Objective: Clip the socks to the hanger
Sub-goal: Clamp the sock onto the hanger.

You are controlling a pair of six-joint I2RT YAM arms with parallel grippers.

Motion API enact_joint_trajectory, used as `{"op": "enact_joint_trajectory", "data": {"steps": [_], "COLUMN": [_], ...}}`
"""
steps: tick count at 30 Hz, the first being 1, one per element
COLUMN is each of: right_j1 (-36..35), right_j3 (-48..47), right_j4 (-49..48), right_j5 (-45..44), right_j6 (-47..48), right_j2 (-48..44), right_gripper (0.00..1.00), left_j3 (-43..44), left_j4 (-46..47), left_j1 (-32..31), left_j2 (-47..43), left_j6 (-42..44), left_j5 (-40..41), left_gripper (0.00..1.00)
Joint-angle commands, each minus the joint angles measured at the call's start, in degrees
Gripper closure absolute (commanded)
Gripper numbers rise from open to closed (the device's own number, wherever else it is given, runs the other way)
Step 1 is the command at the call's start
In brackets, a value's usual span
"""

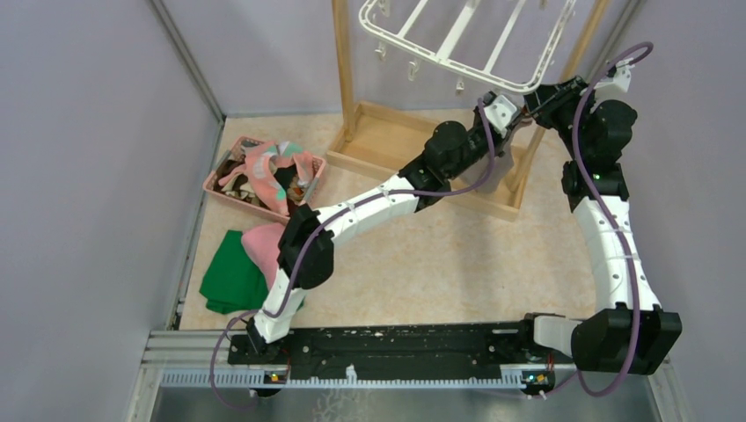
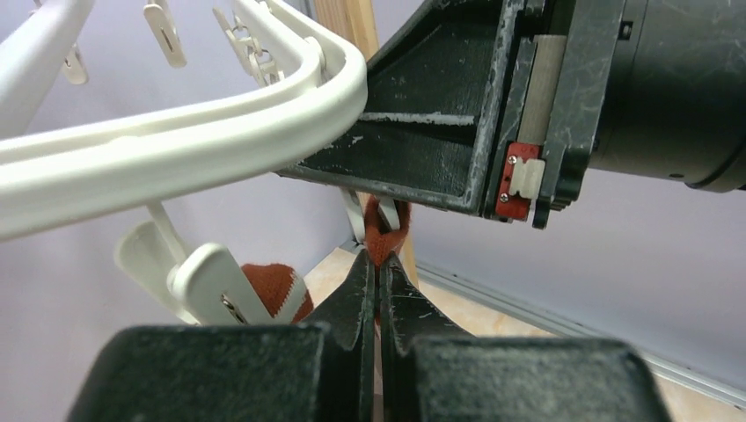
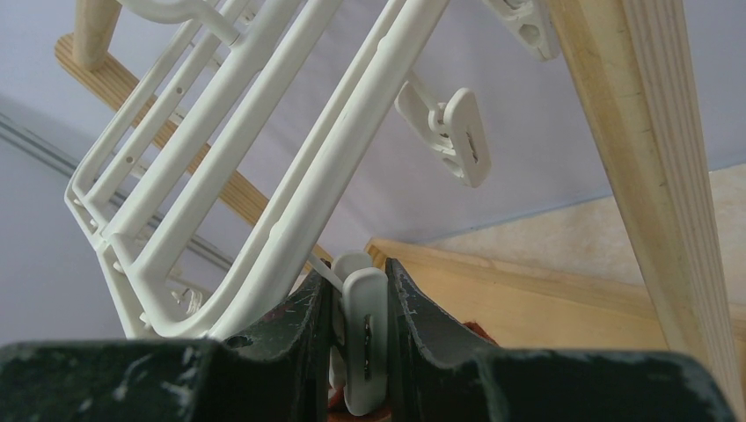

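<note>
The white hanger [image 1: 457, 44] hangs from the wooden stand at the back. My left gripper [image 1: 517, 123] is raised under its near right corner, shut on the red cuff [image 2: 384, 230] of a grey-brown sock [image 1: 503, 171] that hangs below it. The cuff's top sits between the prongs of a white clip [image 2: 359, 215]. My right gripper [image 1: 544, 104] is shut on that clip [image 3: 363, 338], squeezing it just under the hanger rim [image 3: 264, 185]. In the left wrist view another clip [image 2: 207, 283] stands in front of a red-white cuff part [image 2: 274, 286]. My left gripper [image 2: 379, 268] and my right gripper [image 3: 361, 274] nearly touch.
A pink basket [image 1: 220, 186] at the left holds more socks, a salmon pink one [image 1: 268, 167] on top. A green cloth [image 1: 230, 274] and a pink cloth [image 1: 264, 244] lie in front of it. The wooden stand's post [image 3: 651, 176] and base [image 1: 387, 141] are close to both grippers.
</note>
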State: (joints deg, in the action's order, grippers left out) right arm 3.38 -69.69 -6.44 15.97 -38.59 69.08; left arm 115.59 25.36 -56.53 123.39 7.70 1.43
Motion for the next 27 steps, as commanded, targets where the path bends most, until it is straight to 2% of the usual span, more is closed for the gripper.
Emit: {"op": "enact_joint_trajectory", "data": {"steps": [1,13,27], "right_j1": [-0.4,-0.6,-0.5], "right_j3": [-0.9,-0.9,-1.3], "right_j4": [-2.2,-1.8,-0.9], "right_j5": [0.5,0.0,-1.2], "right_j6": [0.5,1.1,2.6], "right_j2": [-0.2,-0.1,-0.1], "right_gripper": [1.0,1.0,1.0], "left_j3": [3.3,3.5,-1.9], "left_j4": [1.5,1.1,2.8], "left_j1": [-0.2,-0.2,-0.2], "left_j2": [0.6,0.0,-3.8], "left_j6": [0.9,-0.2,-3.1], "left_j5": [0.8,2.4,2.3], "left_gripper": [1.0,1.0,1.0]}}
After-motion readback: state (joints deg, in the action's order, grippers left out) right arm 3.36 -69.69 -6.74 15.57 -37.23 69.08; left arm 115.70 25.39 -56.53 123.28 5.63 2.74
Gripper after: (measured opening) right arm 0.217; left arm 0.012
